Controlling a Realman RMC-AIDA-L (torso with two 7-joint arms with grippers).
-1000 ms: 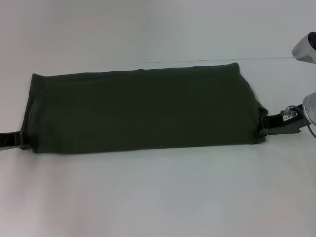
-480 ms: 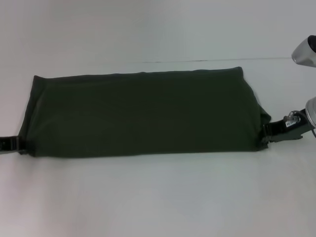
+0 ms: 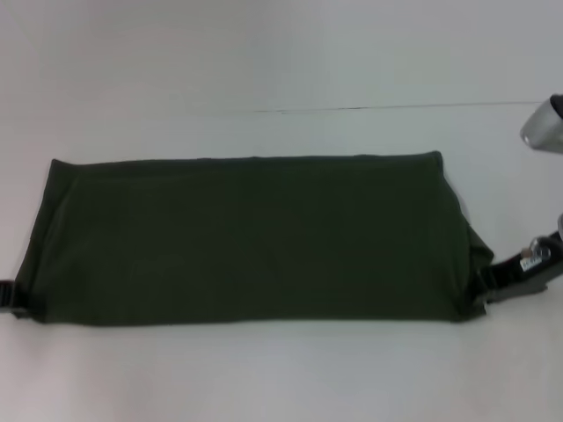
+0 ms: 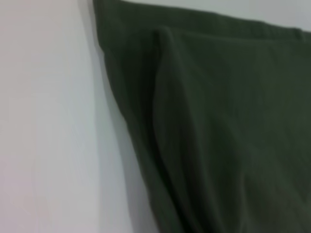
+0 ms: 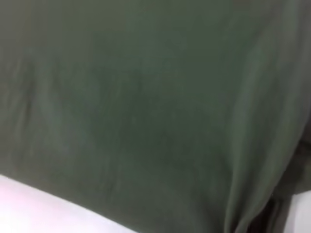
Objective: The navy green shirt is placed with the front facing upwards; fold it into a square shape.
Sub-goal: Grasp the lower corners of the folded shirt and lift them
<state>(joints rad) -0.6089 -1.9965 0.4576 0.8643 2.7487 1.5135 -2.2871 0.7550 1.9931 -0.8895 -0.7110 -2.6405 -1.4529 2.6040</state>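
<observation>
The dark green cotton shirt, folded into a long band, has slid toward the tabletop's near edge. The left gripper and right gripper have their jaws clamped on its two ends. It isn't square yet, so more folds are likely needed.

Matt cloth shirt on smooth white table.

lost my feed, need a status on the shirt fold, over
Left gripper at shirt's left end, right gripper at right end, both at near corners. Navy green shirt a long flat band on white table. Nothing in the way.
</observation>
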